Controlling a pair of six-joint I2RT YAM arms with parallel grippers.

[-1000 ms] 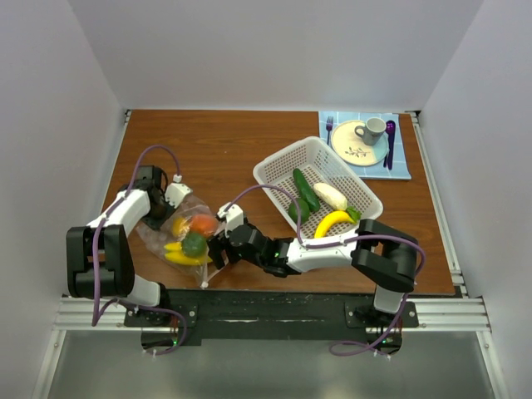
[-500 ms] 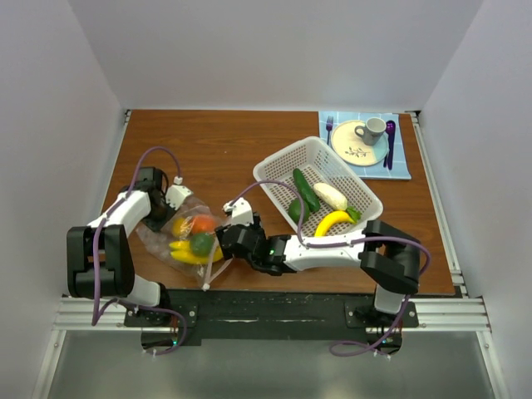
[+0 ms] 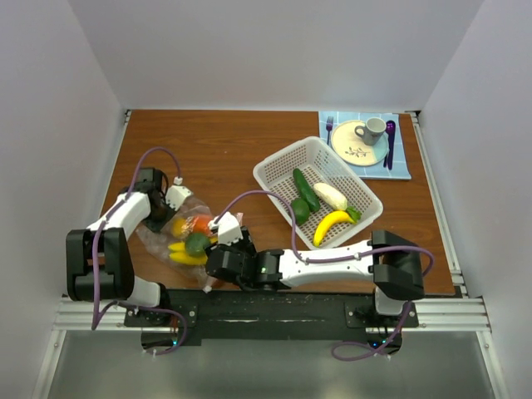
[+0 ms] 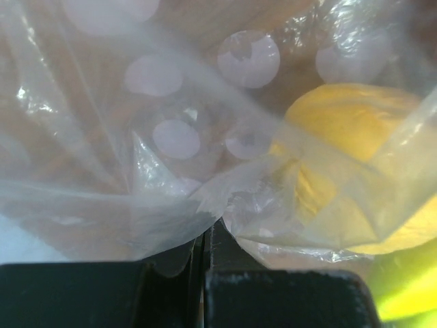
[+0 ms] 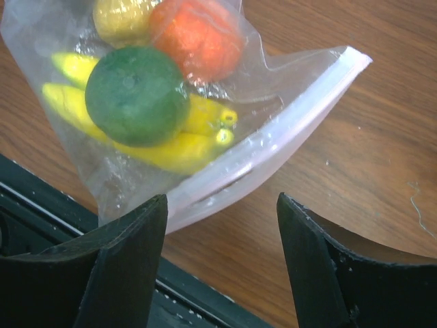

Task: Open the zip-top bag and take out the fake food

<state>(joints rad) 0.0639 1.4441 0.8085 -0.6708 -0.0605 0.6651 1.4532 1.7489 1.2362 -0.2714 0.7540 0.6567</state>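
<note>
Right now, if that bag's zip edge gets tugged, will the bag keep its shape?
Probably not: the bag is thin, wrinkled film draped over its contents. The round green fruit and orange one would likely roll inside. The left gripper, shut on a fold, should anchor it.

bag [image 5: 293, 109]: clear, pale zip strip | lime [image 5: 136, 96]: dark green | bananas [image 5: 171, 152]: yellow | round piece [image 5: 194, 34]: orange-red | basket [image 3: 283, 157]: white, perforated grid | table [image 3: 208, 141]: reddish-brown wood grain | plate [image 3: 349, 141]: cream, leafy sprig | mug [image 3: 371, 130]: grey | mat [image 3: 405, 162]: blue checked
</note>
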